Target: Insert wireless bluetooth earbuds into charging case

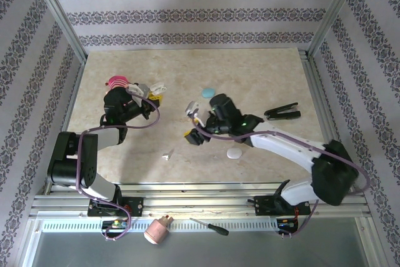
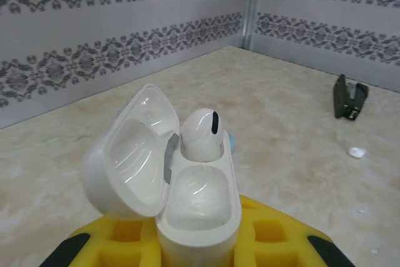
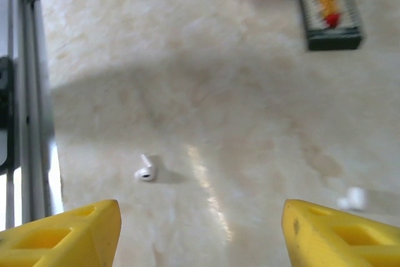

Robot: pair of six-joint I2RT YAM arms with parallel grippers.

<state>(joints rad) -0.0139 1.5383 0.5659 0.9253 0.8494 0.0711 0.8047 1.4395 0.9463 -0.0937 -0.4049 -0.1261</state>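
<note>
My left gripper (image 1: 153, 94) is shut on an open white charging case (image 2: 197, 217), its lid (image 2: 128, 154) tipped back to the left. One white earbud (image 2: 201, 132) stands in the far slot, while the near slot is bare. Yellow fingers (image 2: 275, 239) clamp the case's lower body. My right gripper (image 1: 191, 123) hovers mid-table, and in the right wrist view it (image 3: 200, 217) is wide open with nothing between its fingers. Below it, toward the left, a loose white earbud (image 3: 145, 171) lies on the table; from above it (image 1: 167, 154) is near the front edge.
A shut white case (image 1: 234, 153) lies front centre and a blue case (image 1: 207, 92) farther back. A black stapler (image 1: 281, 112) rests at right, a pink object (image 1: 117, 81) behind the left arm. A small blurred white piece (image 3: 353, 198) lies near the right finger.
</note>
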